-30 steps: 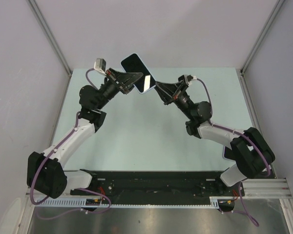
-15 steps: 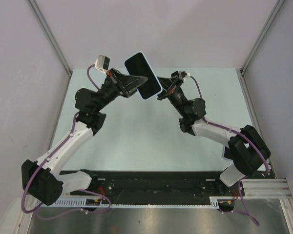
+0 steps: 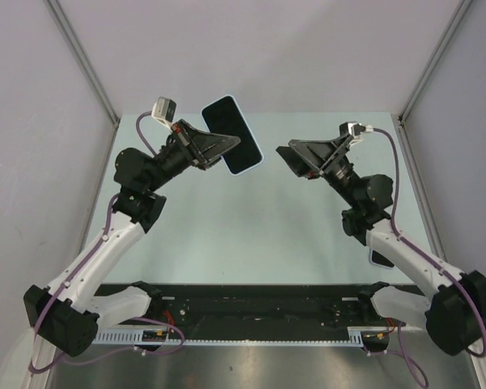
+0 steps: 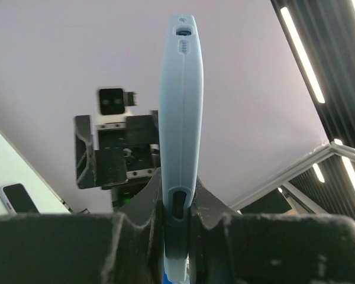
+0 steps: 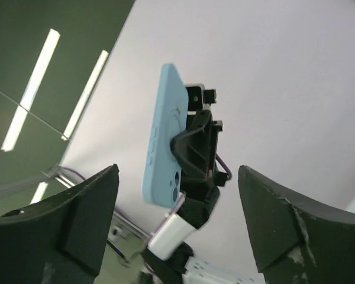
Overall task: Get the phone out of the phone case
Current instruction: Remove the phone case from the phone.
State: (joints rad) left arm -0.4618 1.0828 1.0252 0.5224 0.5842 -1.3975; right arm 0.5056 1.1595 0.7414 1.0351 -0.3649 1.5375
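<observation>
The phone (image 3: 227,117), black screen up, sits inside its light blue phone case (image 5: 161,136) and is held in the air over the table's far side. My left gripper (image 3: 232,146) is shut on the cased phone's lower part. In the left wrist view the case (image 4: 181,106) stands edge-on between the closed jaws of the left gripper (image 4: 180,207). My right gripper (image 3: 296,158) hangs open to the right of the phone, apart from it and holding nothing. In the right wrist view, the open right gripper (image 5: 177,170) faces the case's back with its camera holes.
A second dark phone-like slab (image 3: 378,258) lies on the pale green table (image 3: 243,219) beside the right arm, and it also shows in the left wrist view (image 4: 18,198). Grey walls enclose the table on three sides.
My right gripper has opened and pulled back to the right. The left gripper keeps the cased phone and has risen slightly.
</observation>
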